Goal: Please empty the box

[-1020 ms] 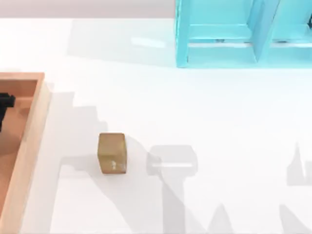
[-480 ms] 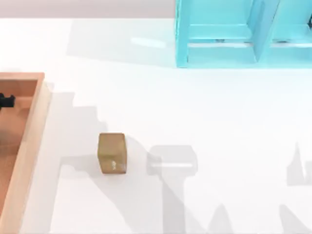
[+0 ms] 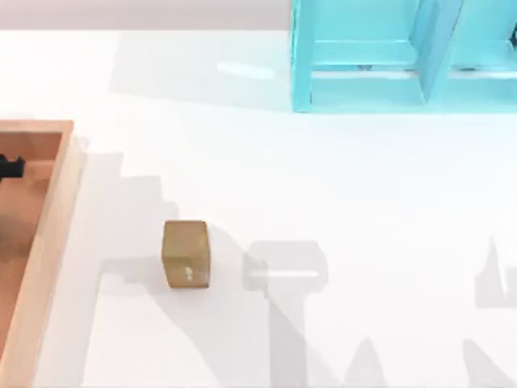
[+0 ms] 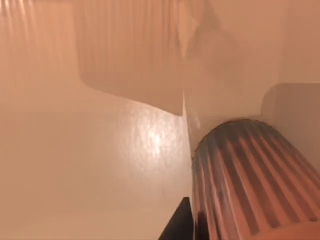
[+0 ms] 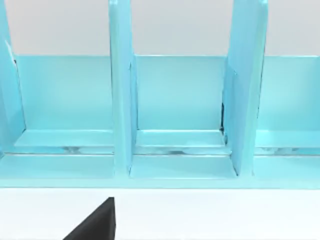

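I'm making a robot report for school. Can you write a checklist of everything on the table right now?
Surface: white table, with shadows on it.
Job's things: the box sits at the table's left edge; a ribbed cylinder is held inside it by the left gripper.
Clutter: small tan-brown block on the table right of the box, apart from it.
Grippers: left tool is over the box; right arm is parked, facing the shelf.
Cables: nothing seen.
Surroundings: cyan shelf unit at the far right.

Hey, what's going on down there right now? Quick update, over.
Left gripper low inside the box, holding a ribbed cylinder. Small block already out on the table. Right arm faces the cyan shelf. Nothing in the way.
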{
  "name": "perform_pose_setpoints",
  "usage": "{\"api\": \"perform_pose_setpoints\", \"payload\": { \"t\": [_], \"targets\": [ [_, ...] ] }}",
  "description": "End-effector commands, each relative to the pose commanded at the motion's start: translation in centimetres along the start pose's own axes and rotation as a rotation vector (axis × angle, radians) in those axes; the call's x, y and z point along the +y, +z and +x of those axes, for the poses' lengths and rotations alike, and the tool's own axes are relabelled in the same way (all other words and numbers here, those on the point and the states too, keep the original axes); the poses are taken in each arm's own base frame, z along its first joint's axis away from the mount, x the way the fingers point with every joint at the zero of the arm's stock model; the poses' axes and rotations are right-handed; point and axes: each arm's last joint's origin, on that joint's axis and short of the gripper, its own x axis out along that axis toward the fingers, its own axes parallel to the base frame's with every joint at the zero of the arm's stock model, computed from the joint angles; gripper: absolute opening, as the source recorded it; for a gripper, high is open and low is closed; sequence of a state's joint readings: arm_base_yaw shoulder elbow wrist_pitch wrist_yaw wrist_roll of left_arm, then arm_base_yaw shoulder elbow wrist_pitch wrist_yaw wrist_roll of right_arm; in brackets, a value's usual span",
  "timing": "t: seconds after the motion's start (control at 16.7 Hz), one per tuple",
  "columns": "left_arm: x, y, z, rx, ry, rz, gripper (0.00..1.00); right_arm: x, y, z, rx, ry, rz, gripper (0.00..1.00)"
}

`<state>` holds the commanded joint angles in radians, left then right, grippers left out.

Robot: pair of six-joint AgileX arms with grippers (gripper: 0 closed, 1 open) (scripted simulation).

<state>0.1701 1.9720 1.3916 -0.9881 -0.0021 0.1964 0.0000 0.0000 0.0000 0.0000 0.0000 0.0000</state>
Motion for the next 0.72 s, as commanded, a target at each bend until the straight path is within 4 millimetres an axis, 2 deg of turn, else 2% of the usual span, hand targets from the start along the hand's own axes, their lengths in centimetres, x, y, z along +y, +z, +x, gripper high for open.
{"api": "perform_pose_setpoints", "payload": {
  "t": [0.12,0.48,0.6,0.72],
  "targets": [
    [-0.1,0.1,-1.8,-0.026,0.006,-0.01,0.0,0.0,0.0,0.0,0.0,0.0,0.0,1.0],
    [-2.6,0.5,-11.3,-0.131,0.007,0.028,0.0,0.0,0.0,0.0,0.0,0.0,0.0,1.0],
    [-2.0,0.3,-12.8,-0.104,0.003,0.022,0.0,0.0,0.0,0.0,0.0,0.0,0.0,1.0],
    [-0.8,0.1,-13.2,-0.05,0.001,0.006,0.0,0.0,0.0,0.0,0.0,0.0,0.0,1.0]
  ]
}}
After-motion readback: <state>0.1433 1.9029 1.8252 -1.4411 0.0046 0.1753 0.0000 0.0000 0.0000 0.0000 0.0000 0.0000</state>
